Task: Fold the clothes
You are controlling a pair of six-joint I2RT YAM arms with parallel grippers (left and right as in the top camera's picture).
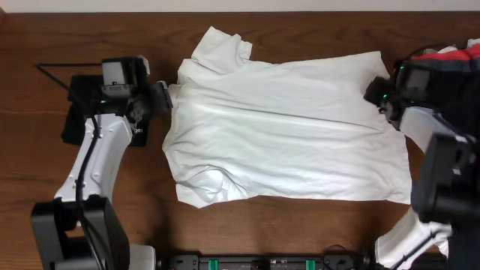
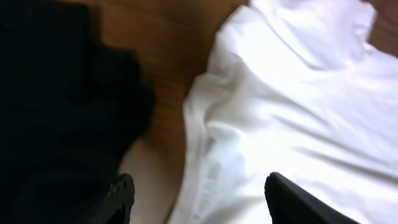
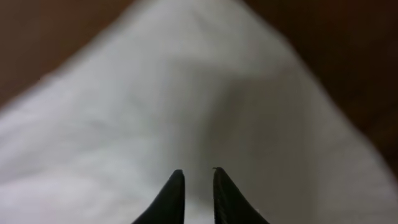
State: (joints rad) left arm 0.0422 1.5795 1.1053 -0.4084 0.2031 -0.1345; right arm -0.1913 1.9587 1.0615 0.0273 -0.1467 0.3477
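Desk (image 1: 75,30), dark wood. Item: white T-shirt (image 1: 285,142), centre, spread flat, lightly creased, sleeves at 11 and 7 o'clock. Left gripper (image 1: 166,97), 9 o'clock, at the collar: jaws spread, released. Right gripper (image 1: 379,96), 2 o'clock, at the hem corner: jaws nearly together, perhaps pinching fabric for a fold; cannot tell.

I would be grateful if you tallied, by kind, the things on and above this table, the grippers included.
White T-shirt: 1
Black garment: 1
Heap of red and dark clothes, pieces not countable: 1
Grippers: 2, the left gripper and the right gripper
Total: 5
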